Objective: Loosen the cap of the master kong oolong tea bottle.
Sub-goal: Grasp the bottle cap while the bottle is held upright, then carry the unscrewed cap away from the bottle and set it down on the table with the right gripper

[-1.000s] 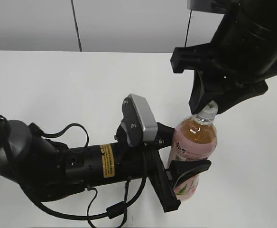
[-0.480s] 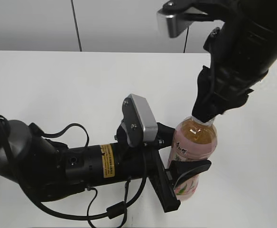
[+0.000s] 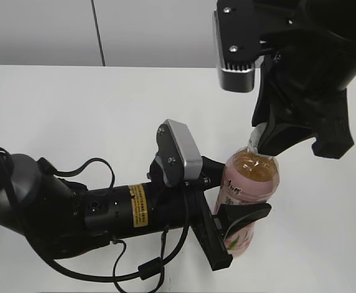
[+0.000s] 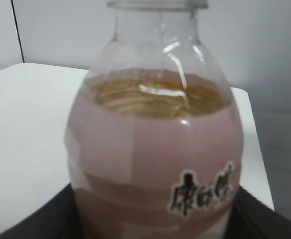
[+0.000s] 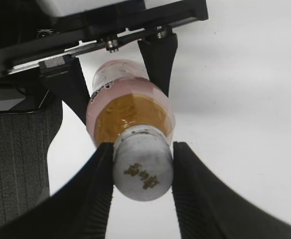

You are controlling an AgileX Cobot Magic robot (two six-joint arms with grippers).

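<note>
The master kong oolong tea bottle stands upright on the white table, with amber tea and a pink label. My left gripper is shut on its body; in the left wrist view the bottle fills the frame between the black jaws. My right gripper reaches down from above and is shut on the cap, a white cap with a gold logo, held between the two black fingers. In the exterior view the cap is almost hidden by the right fingers.
The white table spreads to the left and behind the bottle. The left arm's black body and cables lie low at front left. A grey wall stands behind the table.
The right wrist has rotated around the cap over the last second, its camera block swinging to the upper left. The bottle turned a little, and the left arm stayed still.
</note>
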